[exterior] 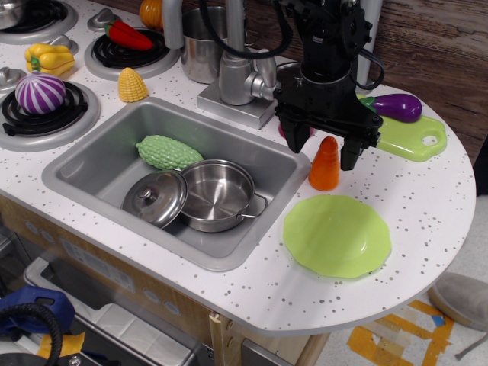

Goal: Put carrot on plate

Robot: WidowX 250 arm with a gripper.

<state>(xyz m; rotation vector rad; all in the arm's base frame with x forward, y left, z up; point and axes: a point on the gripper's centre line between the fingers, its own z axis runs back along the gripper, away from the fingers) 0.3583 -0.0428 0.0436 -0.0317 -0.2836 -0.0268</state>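
Observation:
The orange carrot (325,164) stands upright on the white speckled counter, just right of the sink. The light-green round plate (337,235) lies flat on the counter in front of it, bare. My black gripper (320,150) hangs open above the carrot, one finger on each side of its tip, not touching it. The carrot's upper tip sits between the fingers.
A grey sink (84,162) holds a steel pan (217,194), a lid (155,198) and a green vegetable (168,152). A green cutting board (408,137) with a purple eggplant (398,107) lies behind. A faucet (238,72), yellow corn (133,85) and stove burners are at left.

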